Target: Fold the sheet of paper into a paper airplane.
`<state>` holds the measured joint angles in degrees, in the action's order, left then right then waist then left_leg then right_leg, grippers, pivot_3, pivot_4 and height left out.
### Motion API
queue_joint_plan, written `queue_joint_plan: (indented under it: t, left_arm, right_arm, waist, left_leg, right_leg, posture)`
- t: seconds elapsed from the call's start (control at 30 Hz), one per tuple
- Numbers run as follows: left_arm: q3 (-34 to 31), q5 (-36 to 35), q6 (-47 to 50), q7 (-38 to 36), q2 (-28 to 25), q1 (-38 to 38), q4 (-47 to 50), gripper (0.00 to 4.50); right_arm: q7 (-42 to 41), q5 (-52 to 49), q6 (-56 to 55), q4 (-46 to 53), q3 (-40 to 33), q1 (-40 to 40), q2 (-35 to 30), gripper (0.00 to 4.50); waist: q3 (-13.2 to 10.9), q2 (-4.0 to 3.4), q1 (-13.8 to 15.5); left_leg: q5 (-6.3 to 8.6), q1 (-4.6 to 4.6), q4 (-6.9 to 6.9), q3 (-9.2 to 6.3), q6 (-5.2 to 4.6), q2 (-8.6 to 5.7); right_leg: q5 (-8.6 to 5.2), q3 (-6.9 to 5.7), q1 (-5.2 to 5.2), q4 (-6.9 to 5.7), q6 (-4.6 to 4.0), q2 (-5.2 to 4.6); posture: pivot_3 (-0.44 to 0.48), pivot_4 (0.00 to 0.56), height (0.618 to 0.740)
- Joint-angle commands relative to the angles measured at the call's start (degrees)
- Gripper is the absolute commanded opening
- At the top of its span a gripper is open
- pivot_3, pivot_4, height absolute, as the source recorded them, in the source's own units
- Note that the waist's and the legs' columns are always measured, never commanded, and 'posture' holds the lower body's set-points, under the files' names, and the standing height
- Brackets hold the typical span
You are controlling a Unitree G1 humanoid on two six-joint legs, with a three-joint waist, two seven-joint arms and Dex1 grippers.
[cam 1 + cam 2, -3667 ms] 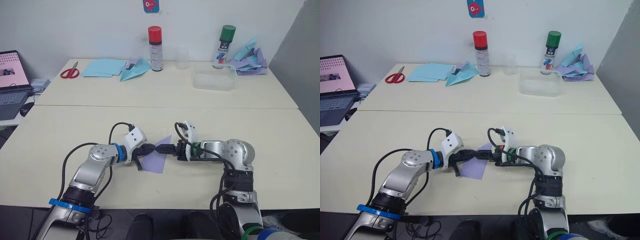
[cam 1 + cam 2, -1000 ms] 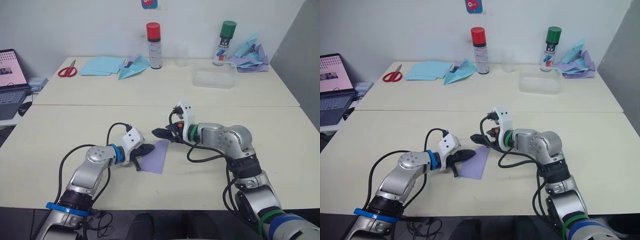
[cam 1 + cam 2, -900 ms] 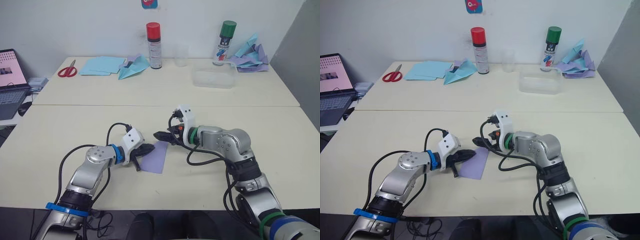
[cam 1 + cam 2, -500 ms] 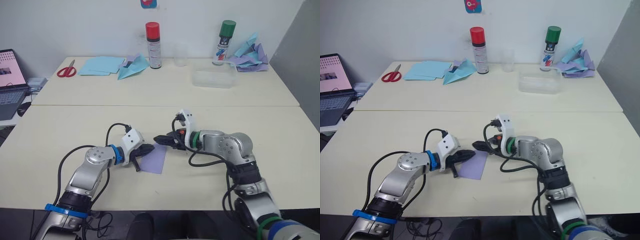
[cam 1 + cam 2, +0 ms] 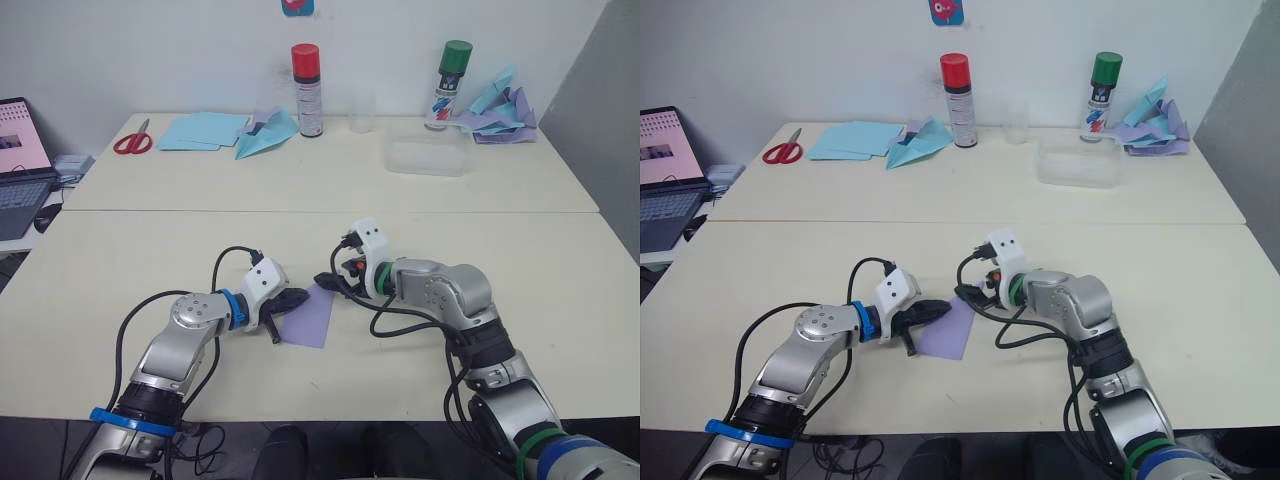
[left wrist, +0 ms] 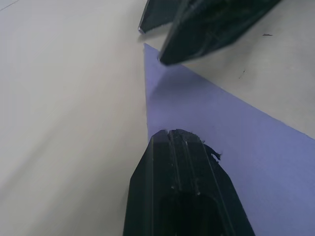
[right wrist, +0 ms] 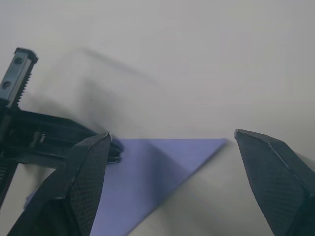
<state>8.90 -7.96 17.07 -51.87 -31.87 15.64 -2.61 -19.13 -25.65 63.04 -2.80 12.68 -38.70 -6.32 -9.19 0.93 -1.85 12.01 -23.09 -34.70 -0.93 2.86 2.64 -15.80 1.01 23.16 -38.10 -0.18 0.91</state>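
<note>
My left claw (image 5: 294,299) presses the purple sheet of paper (image 5: 311,318) flat near the bench's (image 5: 120,260) front edge; my right claw (image 7: 172,191) hovers spread wide over its far corner.

Setting: lab or office workroom, arranged as a paper-craft test bench.

- Two plain cream tables (image 5: 300,185) pushed together, seam running 9 to 3 o'clock; bare white wall (image 5: 150,50) behind.
- Laptop (image 5: 22,150), open, on a side desk at 9 o'clock.
- Red scissors (image 5: 130,142) and stacked blue sheets (image 5: 205,130) at 11 o'clock, blue plane (image 5: 265,135) just beside them.
- Red-capped spray can (image 5: 307,90) at 12 o'clock; green-capped can (image 5: 450,85) at 1 o'clock.
- Clear cup (image 5: 362,110) between the cans; clear tray (image 5: 428,160) near the green can.
- Heap of crumpled blue and purple paper (image 5: 500,110) at 2 o'clock.
- Sticker (image 5: 296,7) on the wall above the red can.
</note>
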Motion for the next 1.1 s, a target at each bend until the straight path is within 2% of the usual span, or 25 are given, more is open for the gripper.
queue_joint_plan:
  t: [0.03, 0.23, 0.37, 0.53, 0.67, 0.73, 0.83, 0.9, 0.97, 1.03, 1.1]
  left_arm:
    - [2.8, 2.5, 2.0, 0.2, -0.4, -2.0, -3.8, 0.00]
    - [2.4, 2.4, 1.9, 0.5, -0.4, -1.7, -4.2, 0.00]
    - [2.0, 2.4, 1.8, 0.7, -0.7, -2.2, -4.1, 0.00]
    - [1.8, 2.3, 1.9, 1.3, -0.5, -2.4, -4.0, 0.00]
    - [-2.9, -3.3, 4.1, 0.9, 0.8, -2.2, -0.7, 0.00]
    - [-6.5, -7.9, 5.3, -1.3, -0.5, -1.3, 2.2, 0.00]
    - [-10.9, -15.2, 10.4, -7.6, -5.5, 2.5, 5.0, 0.73]
    - [-10.3, -14.9, 8.4, -14.3, -10.4, 7.1, 2.1, 1.32]
    - [-7.2, -11.4, 1.4, -20.6, -13.5, 12.4, -3.7, 1.93]
    - [-3.7, -7.3, -8.4, -26.3, -14.4, 17.4, -11.3, 2.59]
    - [-0.4, -2.0, -25.0, -30.3, -13.1, 22.9, -22.1, 3.20]
  right_arm:
    - [-0.6, 0.6, 1.0, 0.5, 0.8, -0.7, 1.2, 4.20]
    - [0.0, -0.1, 4.1, -0.1, -0.9, -1.2, 4.0, 4.20]
    - [-1.8, 2.5, -0.2, -0.1, 0.1, -2.2, 1.2, 4.20]
    - [-2.7, 1.7, 0.0, 1.4, -3.2, -2.3, -0.7, 4.20]
    - [-6.7, -0.4, -1.0, 7.2, -4.9, -0.6, -4.4, 4.20]
    - [-9.0, -1.1, -1.7, 9.8, -5.4, 0.1, -6.9, 4.20]
    - [-10.8, -2.2, -2.2, 12.1, -7.3, 1.0, -10.2, 4.25]
    - [-11.4, -3.1, -1.8, 14.1, -9.1, 2.2, -11.8, 4.25]
    - [-11.6, -4.0, -1.2, 16.3, -10.3, 3.8, -12.9, 4.25]
    - [-12.2, -4.5, -1.5, 18.5, -10.5, 5.9, -14.3, 4.25]
    - [-13.0, -5.1, -1.9, 21.2, -10.5, 8.5, -15.6, 4.25]
  waist:
    - [0.0, 0.00, 0.0]
    - [0.0, 0.01, 0.0]
    - [0.0, 0.01, 0.0]
    - [0.0, 0.01, 0.0]
    - [0.0, 0.02, 0.0]
    - [-0.1, 0.06, 0.0]
    - [-0.4, 0.45, 0.0]
    - [-0.6, 0.63, 0.0]
    - [-0.7, 0.66, 0.2]
    - [-0.7, 0.63, 0.3]
    - [-0.7, 0.60, 0.4]
  left_leg:
    - [0.00, 0.00, 0.00, 0.00, 0.00, 0.01]
    - [0.00, 0.01, 0.00, 0.00, 0.00, 0.02]
    - [0.00, 0.01, -0.01, 0.00, 0.00, 0.01]
    - [0.00, 0.01, -0.01, 0.06, 0.00, -0.01]
    - [0.00, 0.00, -0.01, 0.01, 0.00, 0.00]
    - [0.00, -0.01, -0.01, 0.00, 0.00, -0.01]
    - [0.00, -0.23, -0.03, -0.08, 0.00, 0.01]
    - [-0.01, -0.50, -0.09, -0.25, 0.01, 0.03]
    - [-0.01, -0.81, -0.15, -0.33, 0.01, 0.01]
    - [-0.01, -0.85, -0.15, -0.27, 0.02, -0.07]
    - [-0.01, -0.83, -0.15, -0.04, 0.01, -0.12]
  right_leg:
    - [0.00, 0.00, 0.00, 0.00, 0.00, 0.00]
    - [0.01, 0.01, -0.02, -0.01, 0.01, 0.00]
    - [0.02, 0.00, -0.02, -0.02, 0.02, 0.00]
    - [0.02, 0.03, -0.02, 0.00, 0.03, 0.01]
    - [0.02, 0.00, 0.01, -0.02, 0.02, 0.04]
    - [0.02, -0.02, 0.01, -0.02, 0.02, 0.06]
    - [0.02, -0.09, 0.19, -0.03, 0.02, 0.13]
    - [0.03, -0.20, 0.40, -0.05, 0.01, 0.25]
    - [0.04, -0.27, 0.64, -0.07, -0.01, 0.44]
    - [0.04, -0.23, 0.64, 0.01, -0.01, 0.40]
    - [0.04, -0.17, 0.64, 0.05, 0.00, 0.32]
  posture:
    - [0.000, 0.150, 0.740]
    - [0.000, 0.150, 0.740]
    - [0.000, 0.150, 0.740]
    - [0.000, 0.150, 0.740]
    - [0.000, 0.150, 0.740]
    - [0.000, 0.150, 0.740]
    - [0.000, 0.150, 0.740]
    - [0.000, 0.150, 0.740]
    - [0.000, 0.150, 0.740]
    - [0.000, 0.150, 0.740]
    - [0.000, 0.150, 0.740]
